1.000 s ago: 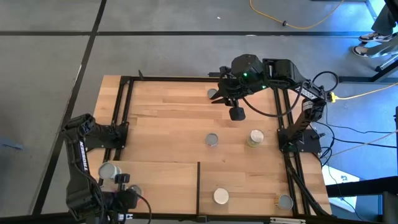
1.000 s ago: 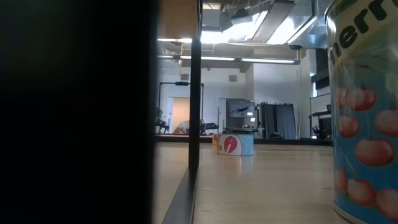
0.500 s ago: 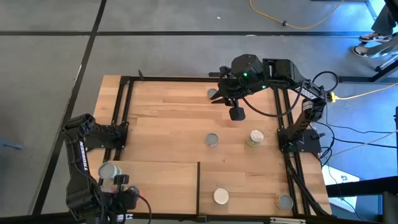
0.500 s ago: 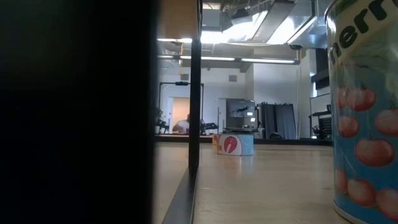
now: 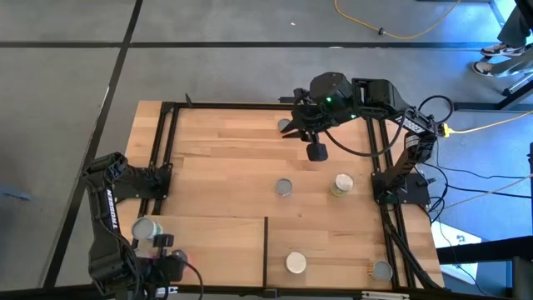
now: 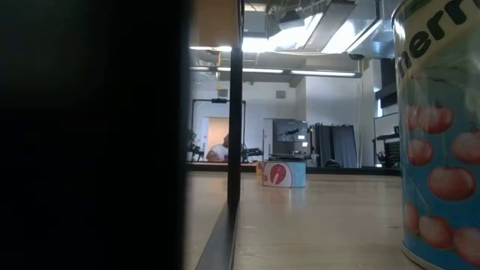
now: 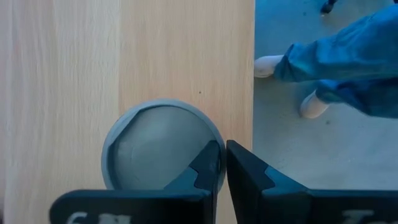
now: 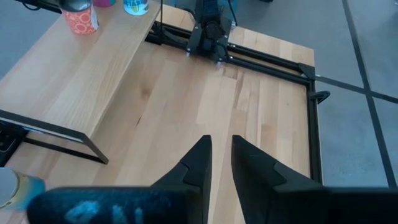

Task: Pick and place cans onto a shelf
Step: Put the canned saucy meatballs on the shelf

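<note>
The light-wood shelf (image 5: 216, 246) takes up the table's near left part. A silver-topped can (image 5: 146, 227) stands upright on it near its left edge. My left gripper (image 5: 163, 242) is shut right beside this can; in the left wrist view (image 7: 222, 163) its fingertips show over the can's rim (image 7: 214, 146). My right gripper (image 5: 289, 129) hovers at the far middle of the table, slightly open and empty (image 8: 221, 146), next to a silver can (image 5: 284, 125). Other cans stand on the tabletop: a silver one (image 5: 285, 187), a cream-topped one (image 5: 342, 183), a white-topped one (image 5: 296, 263) and a silver one (image 5: 381, 269). My left gripper's shut fingers (image 7: 208, 163) stand over the rim of the silver-topped can, pointing down. I cannot tell whether they touch it. The can stands upright on the shelf.
A black frame (image 5: 166, 133) edges the table. In the low view a cherry-labelled can (image 6: 442, 142) stands close at the right, a red-labelled can (image 6: 283, 173) farther off, and a black post (image 6: 234, 112) stands in the middle. A person's blue-clad legs (image 7: 348, 56) stand beside the table.
</note>
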